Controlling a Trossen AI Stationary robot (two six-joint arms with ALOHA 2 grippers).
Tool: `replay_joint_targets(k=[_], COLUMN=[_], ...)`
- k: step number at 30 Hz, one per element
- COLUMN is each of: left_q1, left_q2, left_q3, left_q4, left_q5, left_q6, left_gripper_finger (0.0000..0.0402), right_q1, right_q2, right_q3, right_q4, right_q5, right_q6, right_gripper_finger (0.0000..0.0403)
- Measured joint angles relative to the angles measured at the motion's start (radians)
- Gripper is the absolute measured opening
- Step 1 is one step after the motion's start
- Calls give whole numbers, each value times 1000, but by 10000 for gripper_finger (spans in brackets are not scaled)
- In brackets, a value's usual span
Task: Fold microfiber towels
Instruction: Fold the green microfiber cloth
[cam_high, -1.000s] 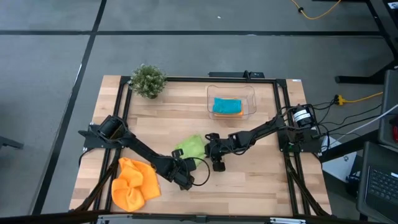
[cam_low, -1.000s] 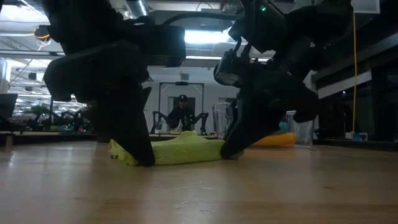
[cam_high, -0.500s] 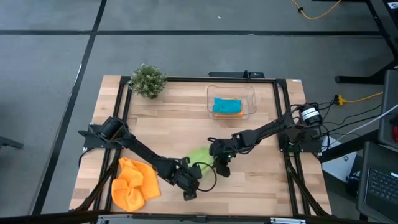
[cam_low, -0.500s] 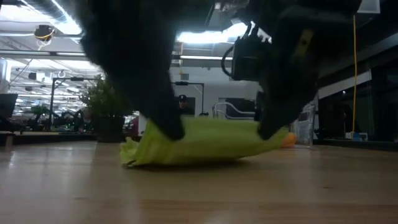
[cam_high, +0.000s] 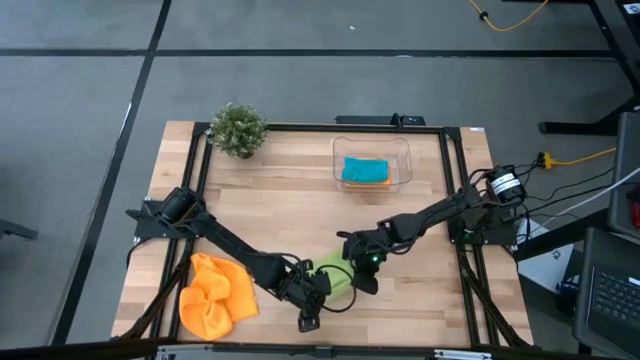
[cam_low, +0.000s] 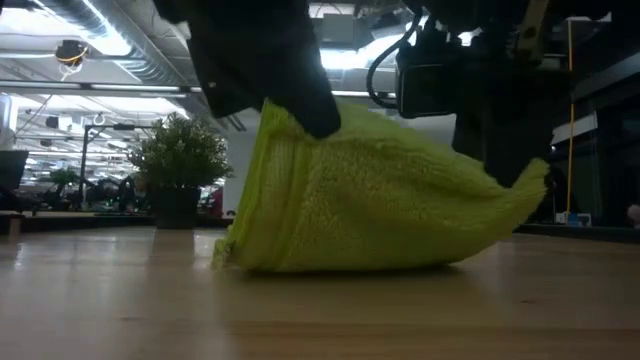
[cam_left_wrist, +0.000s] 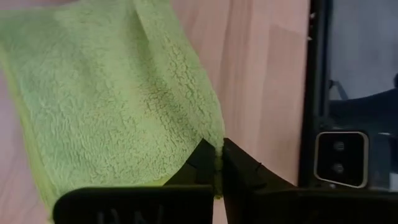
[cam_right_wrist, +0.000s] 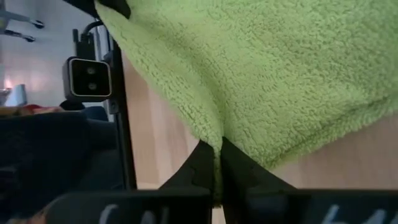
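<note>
High view: at six o'clock we see left end effector (cam_high: 312, 300) and right end effector (cam_high: 366, 277) each pinching the lime green towel (cam_high: 336, 276).

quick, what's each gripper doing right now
Left gripper: shut on an edge of the lime green towel.
Right gripper: shut on another edge of the same towel.

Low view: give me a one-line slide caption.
Both grippers, left and right, pinch the lime green towel by its corners, lifting it while its bottom edge rests on the table.
</note>
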Motion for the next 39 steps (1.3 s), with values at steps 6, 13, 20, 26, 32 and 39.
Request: replay_joint_targets(k=[6,13,20,26,32,39], left_q1=[1,1,17,20,18,19], left_q2=[0,-1,-2,-2,-3,-3], left_q3=[9,10,10,10,10,10], left_q4=[7,8,57,113,75,38], left_q5=[47,49,153,218,178,90], left_q6=[-1,-1,-7,-8,-8,-2], left_gripper_finger=[0,0,0,0,0,0], right_q1=[-1,-2,-7,-6,-6,-6], right_q2=[-2,-2,-2,-2,-3,-3], right_q3=[2,3,18,82,125,125], right_q4=[6,8,4,-4,-118,-218], right_q5=[-103,-130,-191,-261,-172,-87], right_q6=[42,54,80,95,26,-4], right_gripper_finger=[8,8,8,8,8,8])
